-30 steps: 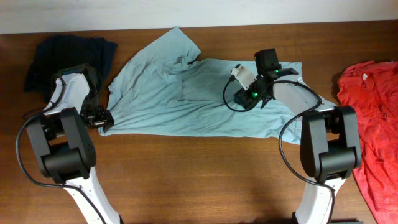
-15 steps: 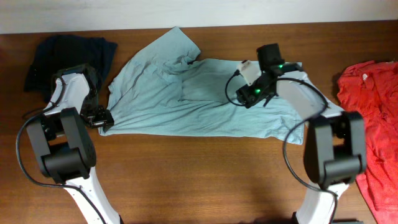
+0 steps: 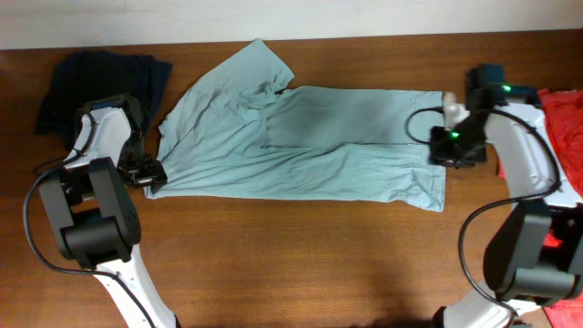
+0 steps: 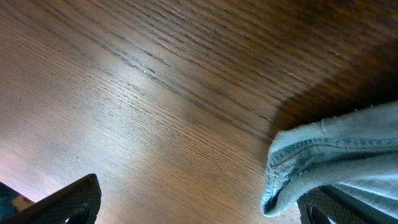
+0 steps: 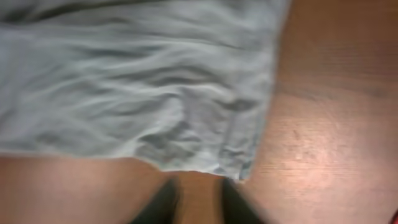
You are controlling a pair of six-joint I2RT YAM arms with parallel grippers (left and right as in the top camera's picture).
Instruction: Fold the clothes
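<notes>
The pale grey-teal T-shirt (image 3: 301, 141) of the clothes lies spread flat across the table. My left gripper (image 3: 150, 175) sits at its lower left corner. In the left wrist view that gripper (image 4: 202, 208) is wide open, and the shirt's hem corner (image 4: 311, 165) drapes over the right finger (image 4: 348, 208). My right gripper (image 3: 458, 155) is at the shirt's right edge. Seen from its wrist, the right gripper (image 5: 200, 202) has its fingers close together with a narrow strip of bare wood between them, just short of the shirt's hem (image 5: 205, 158). It holds nothing.
A dark navy garment (image 3: 100, 77) lies bunched at the back left, behind the left arm. A red shirt (image 3: 563, 118) lies at the far right, partly behind the right arm. Brown wooden table (image 3: 301, 264) stretches in front of the shirt.
My right arm has swung from the middle of the T-shirt out to its right edge, and its fingers have drawn much closer together. The left arm has stayed where it was.
</notes>
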